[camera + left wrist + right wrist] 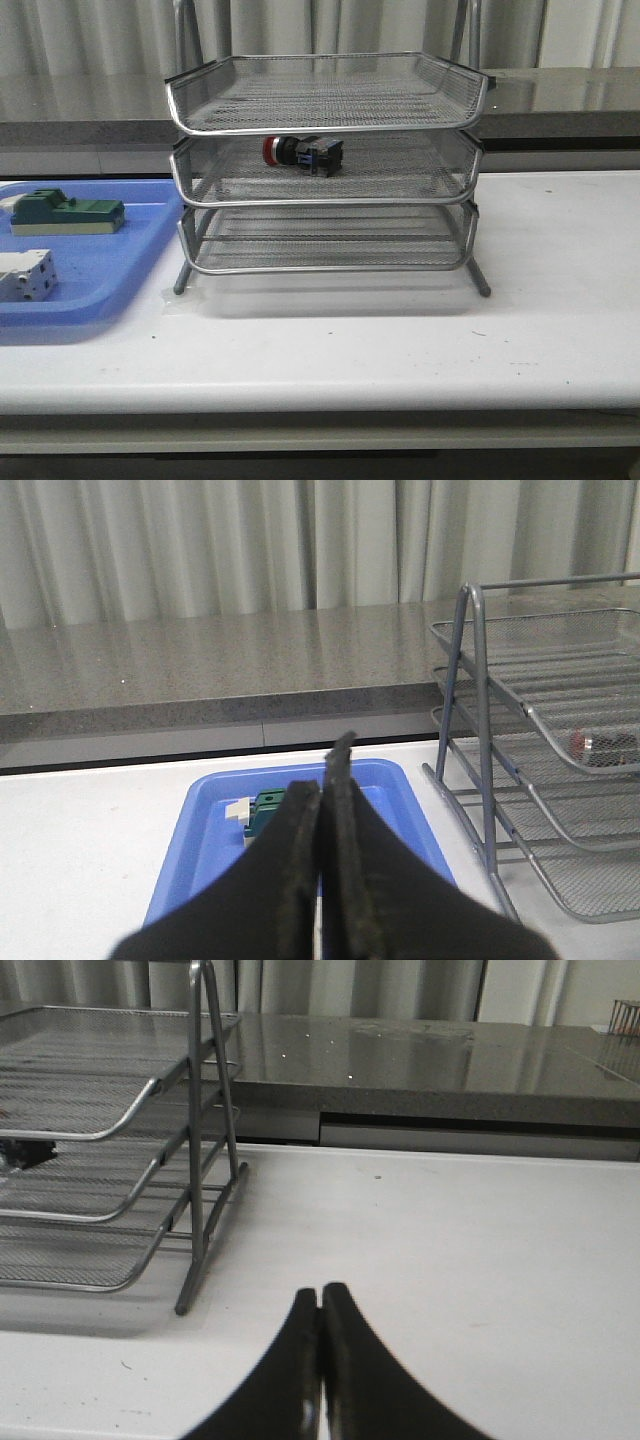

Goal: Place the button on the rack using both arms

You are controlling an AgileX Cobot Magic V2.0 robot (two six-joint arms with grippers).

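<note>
**Button lies in the middle tier, both hands back and closed**

The button [302, 153] lies on its side in the middle tier of the rack [325, 125], left of the tier's centre. Its long axis runs across the rack, red cap to the left, blue block to the right.

The left hand [325, 780] has its fingers pressed together on nothing; it hangs over the blue tray [200, 855], with the rack off to one side. From there the button shows only as a red speck behind the mesh.

The right hand [320, 1305] is also closed and empty, over bare counter [450, 1250] beside the rack's leg. It sees only a dark end of the button.

Neither hand touches the rack. The button sits toward the left arm's side, so that arm looks nearer. The placing looks done.
</note>
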